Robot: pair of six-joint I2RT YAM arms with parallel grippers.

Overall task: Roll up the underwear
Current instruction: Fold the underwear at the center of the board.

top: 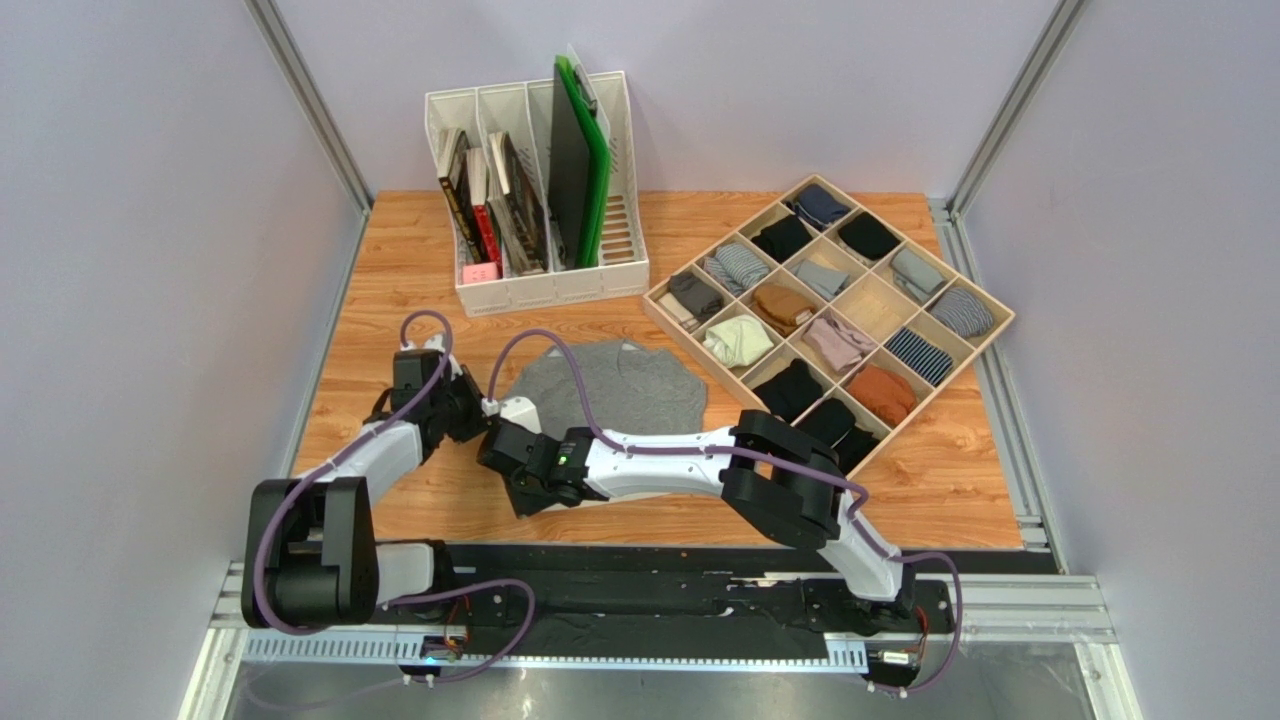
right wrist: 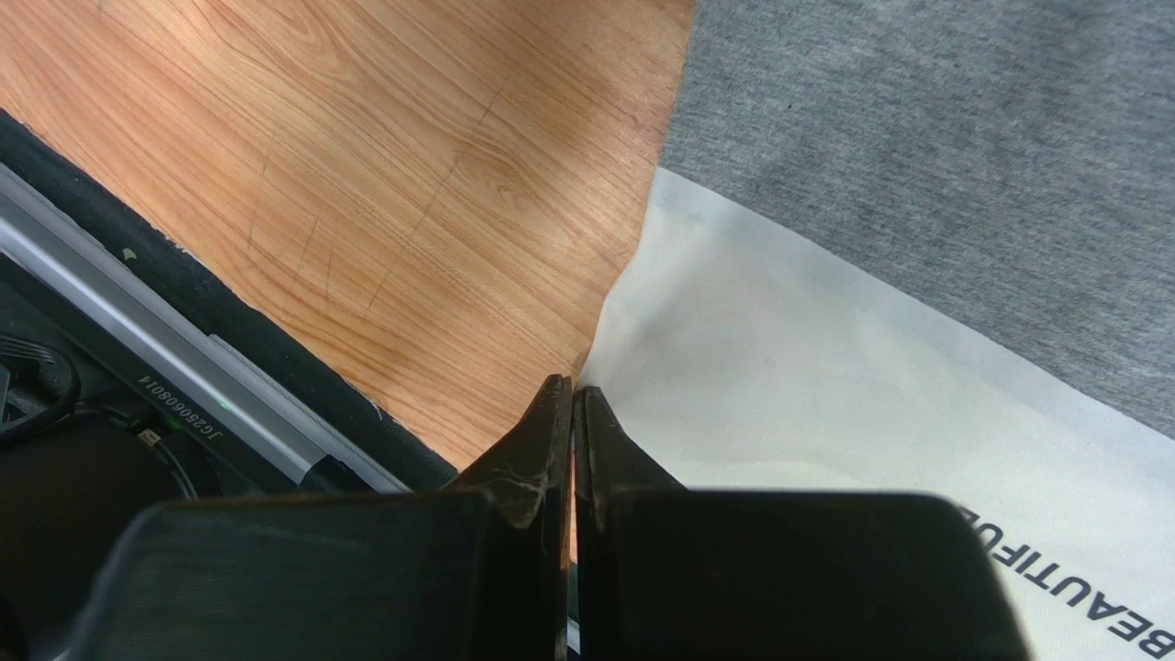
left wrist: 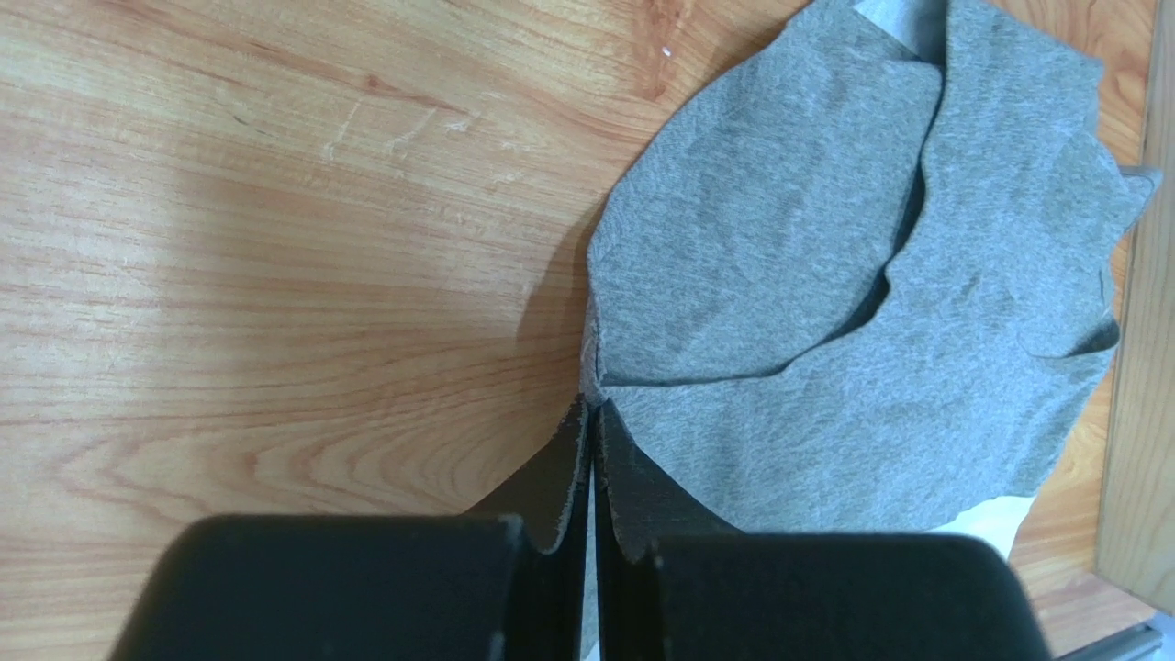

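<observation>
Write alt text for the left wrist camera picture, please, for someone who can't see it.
The left gripper, shut, pinches the edge of grey underwear spread in loose folds on a wooden table. Bits of white waistband peek out at its edges.

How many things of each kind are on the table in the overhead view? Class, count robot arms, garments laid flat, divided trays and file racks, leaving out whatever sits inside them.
robot arms: 2
underwear, laid flat: 1
divided tray: 1
file rack: 1
Total: 5
</observation>
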